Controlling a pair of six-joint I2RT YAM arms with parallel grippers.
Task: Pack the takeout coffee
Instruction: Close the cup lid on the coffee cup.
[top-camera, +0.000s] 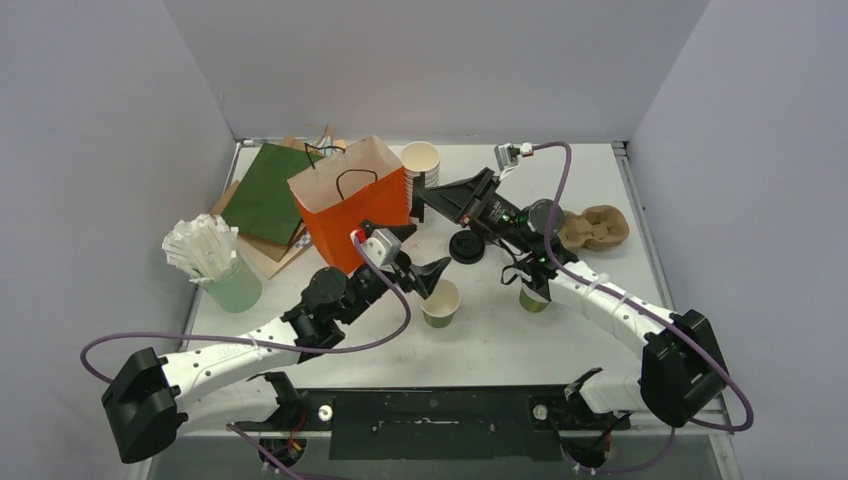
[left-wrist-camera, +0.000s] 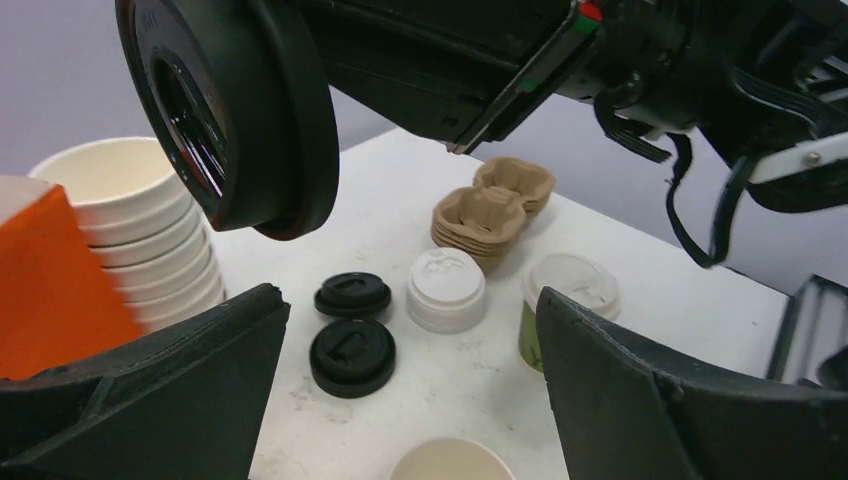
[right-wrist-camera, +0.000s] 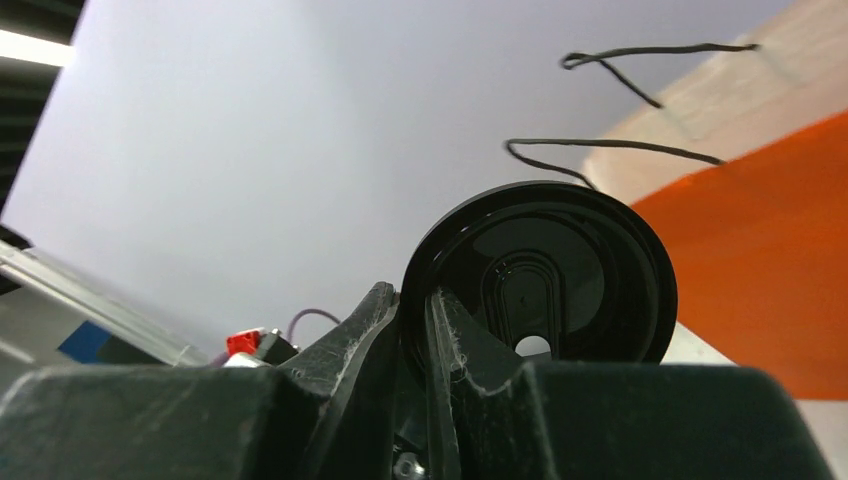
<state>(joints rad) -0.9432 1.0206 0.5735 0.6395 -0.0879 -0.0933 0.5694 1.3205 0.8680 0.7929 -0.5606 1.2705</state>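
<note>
Standing beyond left hand (left-wrist-camera: 408, 300): capped cup (left-wrist-camera: 572, 286)

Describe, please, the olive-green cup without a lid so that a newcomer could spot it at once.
Find the orange paper bag mid-table. In front of it, beside the open left gripper, stands a paper cup. Its sides are olive green and its top open, unlike the white-lidded cup to its right.

The left arm (top-camera: 250, 345) stretched forward and rightward from its base, wrist angled down, and the left gripper (top-camera: 433, 275) stood spread wide with nothing between its fingers (left-wrist-camera: 160, 390). The right arm (top-camera: 600, 295) extended far forward and leftward, its right gripper (right-wrist-camera: 428, 320) pinched nearly closed on the rim of a black lid (right-wrist-camera: 560, 265).
</note>
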